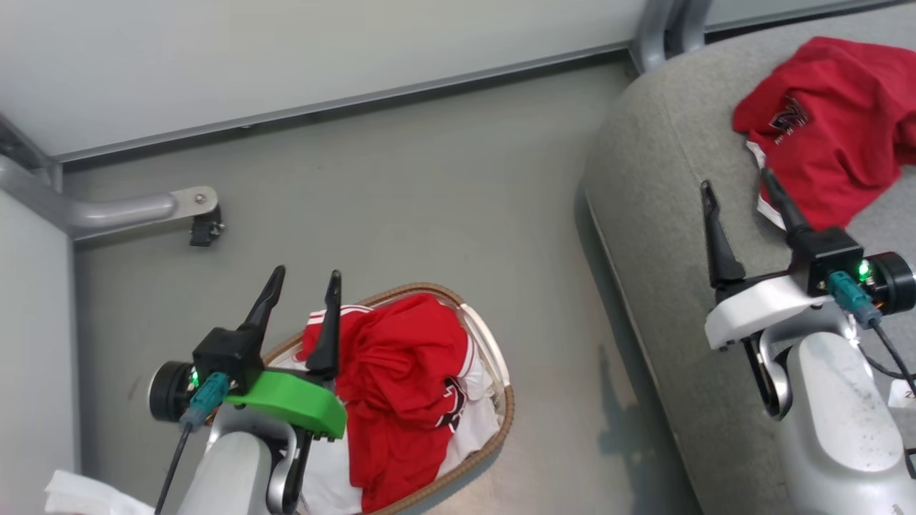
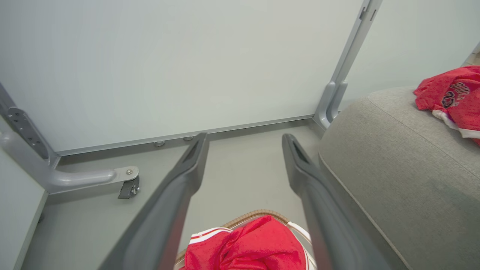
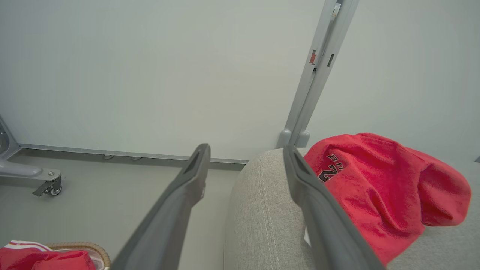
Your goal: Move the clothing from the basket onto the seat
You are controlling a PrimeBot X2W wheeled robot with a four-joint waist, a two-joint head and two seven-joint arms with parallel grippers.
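**Status.** One jersey (image 1: pixel 837 121) lies on the seat (image 1: pixel 658 179) at upper right. The rest of the clothing (image 1: pixel 401 365) is heaped in the basket (image 1: pixel 501 422) at lower centre. The step in hand is judged to be the next pick from the basket.

**Jaws.** The left gripper (image 1: pixel 306 275) is spread wide and holds nothing. The right gripper (image 1: pixel 737 180) is likewise spread and empty, over the seat's near edge at right.

**Clothing relative to jaws.** In the head view the heap lies just right of and below the left gripper. The gripper's right finger crosses the heap's white-striped edge. It probably stands above the fabric, but depth is poor here. In the left wrist view the red fabric (image 2: pixel 255 243) sits at bottom centre between the finger roots, well short of the tips.

**Recommendation.**
- Tip the left gripper down onto the crest of the red heap.
- Close on a thick fold of red cloth only, well clear of the white liner (image 1: pixel 479 429) at the basket's right side.
- Lift until the trailing hem clears the woven rim before swinging toward the seat.
- Set the garment down beside the jersey, not on the rounded edge.
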